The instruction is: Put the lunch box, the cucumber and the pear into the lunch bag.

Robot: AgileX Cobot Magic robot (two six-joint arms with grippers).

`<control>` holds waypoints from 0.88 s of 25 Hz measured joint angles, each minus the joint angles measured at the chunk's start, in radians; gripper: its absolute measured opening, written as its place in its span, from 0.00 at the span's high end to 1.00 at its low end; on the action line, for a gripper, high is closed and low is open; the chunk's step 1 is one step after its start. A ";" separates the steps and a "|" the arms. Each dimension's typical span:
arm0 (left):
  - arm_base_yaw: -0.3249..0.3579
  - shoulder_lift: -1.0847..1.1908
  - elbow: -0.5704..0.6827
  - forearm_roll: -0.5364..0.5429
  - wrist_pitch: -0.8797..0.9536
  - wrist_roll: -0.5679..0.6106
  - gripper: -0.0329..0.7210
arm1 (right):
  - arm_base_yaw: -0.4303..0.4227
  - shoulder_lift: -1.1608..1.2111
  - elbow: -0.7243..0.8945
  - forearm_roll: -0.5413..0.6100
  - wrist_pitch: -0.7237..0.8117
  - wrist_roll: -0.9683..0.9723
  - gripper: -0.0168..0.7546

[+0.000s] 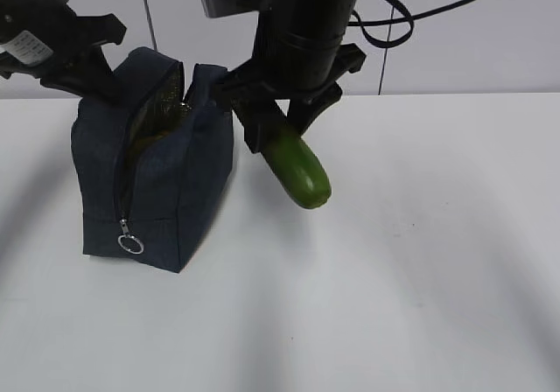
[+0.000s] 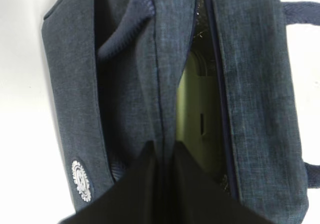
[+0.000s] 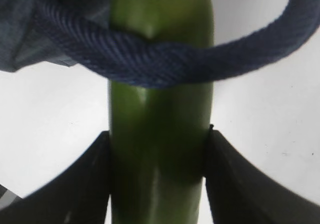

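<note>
The navy lunch bag (image 1: 162, 182) stands on the white table at the left with its top unzipped. My left gripper (image 2: 164, 151) is shut on the fabric along the bag's opening and holds it apart; in the exterior view the left gripper (image 1: 98, 79) is at the bag's top left. Inside, the lunch box's pale green lid (image 2: 197, 119) shows. My right gripper (image 1: 278, 119) is shut on the dark green cucumber (image 1: 299, 171), which hangs tilted just right of the bag, above the table. The bag's handle strap (image 3: 165, 59) crosses the cucumber (image 3: 160, 149). The pear is out of view.
The zipper's silver ring pull (image 1: 130, 244) hangs low on the bag's near end. A second handle loop (image 2: 122, 34) lies on the bag's left flap. White tabletop (image 1: 420, 261) spreads to the right and front; a pale wall stands behind.
</note>
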 joint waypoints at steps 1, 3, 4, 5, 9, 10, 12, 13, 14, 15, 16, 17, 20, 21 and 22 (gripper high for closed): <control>0.000 0.000 0.000 0.000 0.000 0.000 0.96 | 0.000 0.000 -0.012 0.006 0.000 0.000 0.46; 0.000 0.000 0.000 0.000 0.000 0.000 0.96 | 0.000 0.000 -0.032 0.010 0.000 -0.002 0.46; 0.000 0.000 0.000 0.000 0.000 0.000 0.96 | 0.000 0.000 -0.042 0.010 0.000 -0.002 0.46; 0.000 0.000 0.000 0.000 0.000 0.000 0.96 | 0.000 0.000 -0.047 0.010 0.000 -0.007 0.46; 0.000 0.000 0.000 0.000 -0.001 0.000 0.96 | 0.000 -0.004 -0.052 0.024 0.001 -0.016 0.46; 0.000 0.000 0.000 0.000 -0.001 0.000 0.96 | 0.000 -0.004 -0.052 0.033 0.001 -0.016 0.46; 0.000 0.000 0.000 0.001 -0.001 0.000 0.96 | 0.000 -0.005 -0.052 0.049 0.001 -0.016 0.46; 0.000 0.000 0.000 0.001 -0.001 0.000 0.96 | 0.000 -0.008 -0.052 0.053 0.001 -0.016 0.46; 0.000 0.000 0.000 0.001 -0.001 0.000 0.96 | 0.000 -0.008 -0.048 0.056 0.001 -0.018 0.46; 0.000 0.000 0.000 0.001 -0.001 0.000 0.96 | 0.000 -0.011 -0.038 0.056 0.001 -0.018 0.46; 0.000 0.000 0.000 0.002 -0.001 0.000 0.96 | 0.000 -0.012 -0.026 0.059 0.001 -0.018 0.46; 0.000 0.000 0.000 0.002 -0.001 0.000 0.96 | 0.000 -0.012 -0.014 0.059 0.001 -0.018 0.46; 0.001 0.000 0.000 0.002 -0.001 -0.001 0.96 | 0.000 -0.021 0.046 0.060 0.001 -0.023 0.46; 0.001 0.000 0.000 0.002 -0.001 -0.002 0.96 | 0.000 -0.027 0.064 0.060 0.001 -0.025 0.46; 0.001 0.000 0.000 0.002 -0.001 -0.003 0.96 | 0.000 -0.039 0.084 0.060 0.001 -0.029 0.46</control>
